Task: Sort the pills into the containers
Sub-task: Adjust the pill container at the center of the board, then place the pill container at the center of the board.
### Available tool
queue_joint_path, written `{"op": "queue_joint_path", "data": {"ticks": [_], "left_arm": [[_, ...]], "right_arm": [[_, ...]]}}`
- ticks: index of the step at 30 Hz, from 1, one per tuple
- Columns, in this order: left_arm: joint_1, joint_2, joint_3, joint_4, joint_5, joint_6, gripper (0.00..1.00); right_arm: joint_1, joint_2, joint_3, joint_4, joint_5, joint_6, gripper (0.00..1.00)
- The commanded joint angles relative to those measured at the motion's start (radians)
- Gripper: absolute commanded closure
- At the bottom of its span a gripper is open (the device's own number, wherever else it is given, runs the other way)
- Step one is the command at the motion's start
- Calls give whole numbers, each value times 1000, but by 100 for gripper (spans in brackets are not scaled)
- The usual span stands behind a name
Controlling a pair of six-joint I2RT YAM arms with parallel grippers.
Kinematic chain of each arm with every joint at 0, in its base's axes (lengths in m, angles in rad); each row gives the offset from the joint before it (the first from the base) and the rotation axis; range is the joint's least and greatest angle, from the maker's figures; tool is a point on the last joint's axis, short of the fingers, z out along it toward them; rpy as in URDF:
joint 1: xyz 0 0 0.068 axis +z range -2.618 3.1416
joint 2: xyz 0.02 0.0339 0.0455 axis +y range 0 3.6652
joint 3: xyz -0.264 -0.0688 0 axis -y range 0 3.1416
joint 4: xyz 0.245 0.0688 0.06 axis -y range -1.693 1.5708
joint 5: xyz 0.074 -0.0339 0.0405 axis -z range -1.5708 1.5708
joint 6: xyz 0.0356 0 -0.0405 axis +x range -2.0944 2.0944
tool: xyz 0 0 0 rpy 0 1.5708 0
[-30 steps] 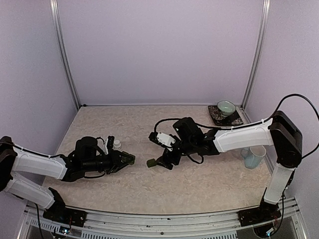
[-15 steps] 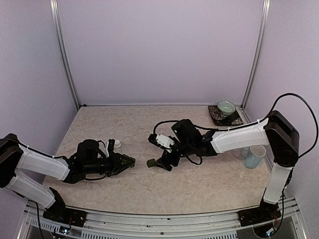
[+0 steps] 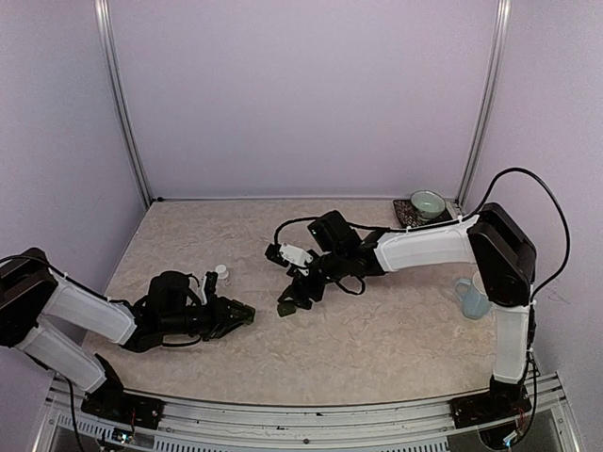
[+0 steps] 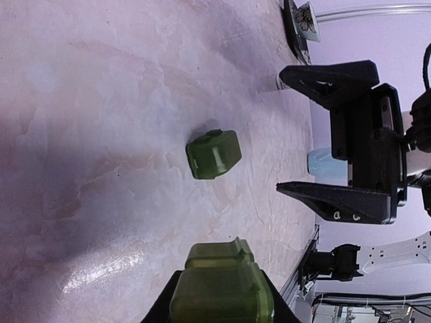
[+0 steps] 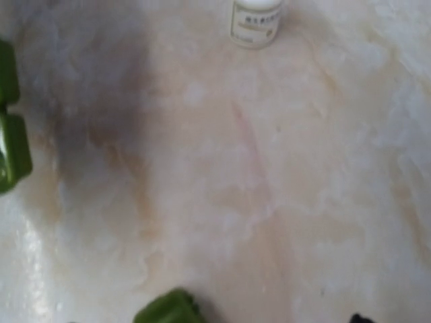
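My left gripper (image 3: 241,314) is low over the table and shut on a dark green container strip (image 4: 221,291), which fills the bottom of the left wrist view. The strip also shows at the left edge of the right wrist view (image 5: 9,138). A small separate green compartment (image 4: 213,153) lies on the table between the two grippers; it also shows in the top view (image 3: 285,307) and at the bottom of the right wrist view (image 5: 168,311). My right gripper (image 4: 280,129) hangs open just behind it, not touching it. No loose pills show.
A small white pill bottle (image 3: 220,273) stands behind my left gripper and shows at the top of the right wrist view (image 5: 256,20). A pale blue mug (image 3: 471,299) stands at the right edge. A green bowl on a dark saucer (image 3: 427,205) sits at the back right.
My right arm has swung left and back, so its gripper now sits over the small green compartment. My left gripper has shifted slightly nearer with the strip still in it.
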Motion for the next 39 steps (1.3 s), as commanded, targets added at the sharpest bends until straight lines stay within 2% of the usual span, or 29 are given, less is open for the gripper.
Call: {"op": "queue_joint_path", "data": {"ticks": [1,4,13,23,30,33,39], "left_arm": [[-1,13,-13,55,8,-6,69],[-1,17,-15,59,5,-6,69],[-1,37,-21,85,8,-14,68],[-12,34,-21,144,35,-23,68],[-50,37,16,163,44,-15,70],[-49,31,12,149,24,-18,71],[-42,9,-2,112,-10,-21,71]], "right_arm": [[-40,75,104,-126,-106,25,18],[-58,109,145,-164,-128,62,21],[-52,164,211,-238,-117,113,21],[60,-22,-12,-19,-174,-94,13],[85,-62,-52,96,-116,-65,11],[85,-38,-33,87,-51,-59,11],[85,18,11,47,-39,-37,13]]}}
